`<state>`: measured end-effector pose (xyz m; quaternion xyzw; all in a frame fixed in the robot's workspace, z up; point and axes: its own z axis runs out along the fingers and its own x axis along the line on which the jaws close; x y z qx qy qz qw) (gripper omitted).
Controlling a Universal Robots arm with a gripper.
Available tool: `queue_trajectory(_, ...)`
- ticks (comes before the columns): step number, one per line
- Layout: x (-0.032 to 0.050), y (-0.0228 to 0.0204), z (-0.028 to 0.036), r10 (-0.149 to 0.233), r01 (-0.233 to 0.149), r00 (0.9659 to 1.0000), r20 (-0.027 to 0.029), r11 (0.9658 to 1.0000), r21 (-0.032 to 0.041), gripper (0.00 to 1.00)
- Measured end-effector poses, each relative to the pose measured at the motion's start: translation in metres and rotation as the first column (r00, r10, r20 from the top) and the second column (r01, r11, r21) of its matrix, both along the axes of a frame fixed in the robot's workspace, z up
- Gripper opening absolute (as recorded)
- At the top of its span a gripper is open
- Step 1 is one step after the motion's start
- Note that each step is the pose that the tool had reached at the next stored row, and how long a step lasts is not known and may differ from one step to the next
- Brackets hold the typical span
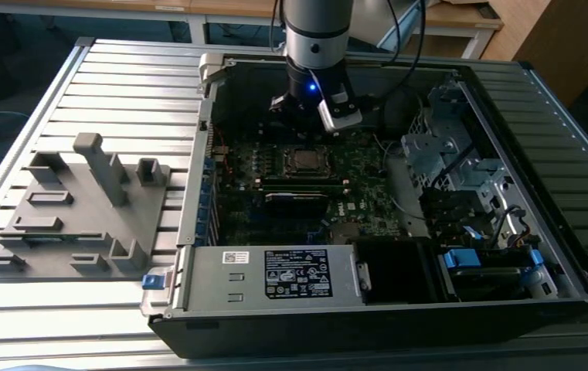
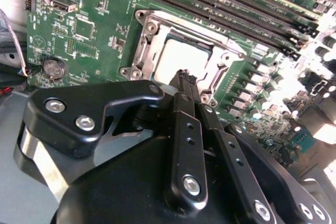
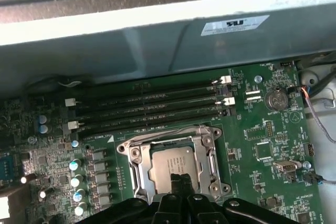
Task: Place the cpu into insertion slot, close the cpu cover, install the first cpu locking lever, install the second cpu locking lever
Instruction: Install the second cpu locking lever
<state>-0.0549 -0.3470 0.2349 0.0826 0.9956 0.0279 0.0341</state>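
The cpu (image 3: 167,162) lies flat in the socket on the green motherboard, its dull silver top showing through the window of the cpu cover (image 3: 132,151). The cover lies down flat around it. In the second wrist view the cpu (image 2: 178,56) and the cover (image 2: 149,29) show the same. My gripper (image 3: 181,178) hangs just over the cpu's near edge, its black fingers (image 2: 185,80) pressed together with nothing between them. In the exterior view the gripper (image 1: 308,141) stands directly above the cpu (image 1: 304,161) inside the open computer case.
Memory slots (image 3: 149,109) run beside the socket, with a row of capacitors (image 3: 77,174) and a coin battery (image 3: 276,99) nearby. The case wall (image 3: 157,40) rises behind the board. A drive cage (image 1: 448,154) and a power supply (image 1: 268,274) crowd the case. A grey fixture tray (image 1: 77,209) sits at the exterior view's left.
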Motion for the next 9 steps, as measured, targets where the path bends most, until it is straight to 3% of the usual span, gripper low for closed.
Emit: queue_trajectory(9, 0.0000, -0.0065, 0.0000, 0.000, 0.000, 1.0000, 0.0000, 1.0000, 0.0000, 0.11)
